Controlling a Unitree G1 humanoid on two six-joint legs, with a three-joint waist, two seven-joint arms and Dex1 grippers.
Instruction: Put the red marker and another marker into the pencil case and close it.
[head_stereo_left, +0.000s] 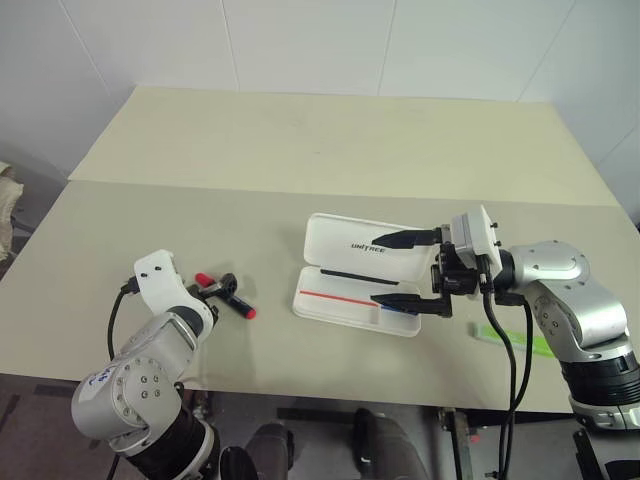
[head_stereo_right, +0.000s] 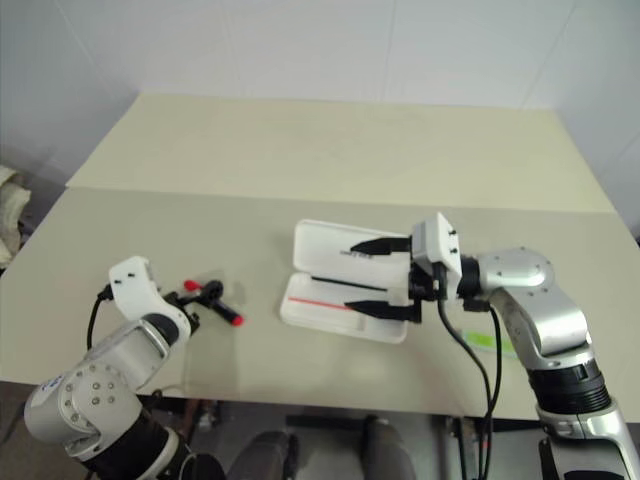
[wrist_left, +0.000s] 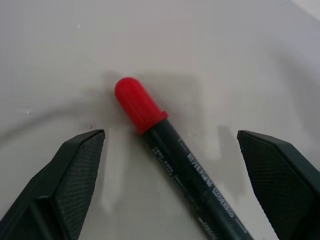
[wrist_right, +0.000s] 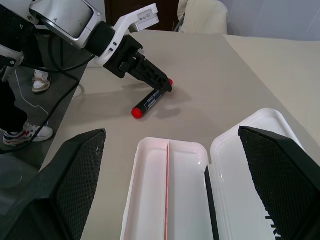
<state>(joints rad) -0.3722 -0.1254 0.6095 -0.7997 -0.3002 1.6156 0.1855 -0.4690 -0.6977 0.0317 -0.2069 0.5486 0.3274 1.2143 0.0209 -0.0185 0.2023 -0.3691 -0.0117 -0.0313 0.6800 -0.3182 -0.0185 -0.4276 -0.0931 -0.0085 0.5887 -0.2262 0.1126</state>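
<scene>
Counter (head_stereo_left: 300, 160): pale beige, two slabs meeting along a seam that crosses its width.
Case (head_stereo_left: 345, 245): white, lying open near the middle of the counter, lid folded back flat with small dark lettering on it, tray toward the robot.
Tray (wrist_right: 150, 200): a thin red stripe runs along its length; a short blue stretch shows at its right end in the left eye view.
Red marker (head_stereo_left: 238, 302): flat on the counter, well apart from the case, on the robot's left; black barrel with white print, red at both ends.
Green marker (head_stereo_left: 515, 340): flat on the counter to the right of the case, partly hidden behind the right arm and its cable.
Left gripper (head_stereo_left: 222, 289): low over the red marker, pointing forward and down; its fingers (wrist_left: 75, 170) are spread wide, one on each side of the barrel near the red cap, with clear gaps on both sides, so nothing is gripped. I cannot tell if the tips touch the counter.
Right gripper (head_stereo_left: 392, 270): above the open case, pointing toward the robot's left; its fingers (wrist_right: 280, 170) stand wide apart, one over the lid and one over the tray's near edge, holding nothing.
Markers and case: neither marker is in the tray.
</scene>
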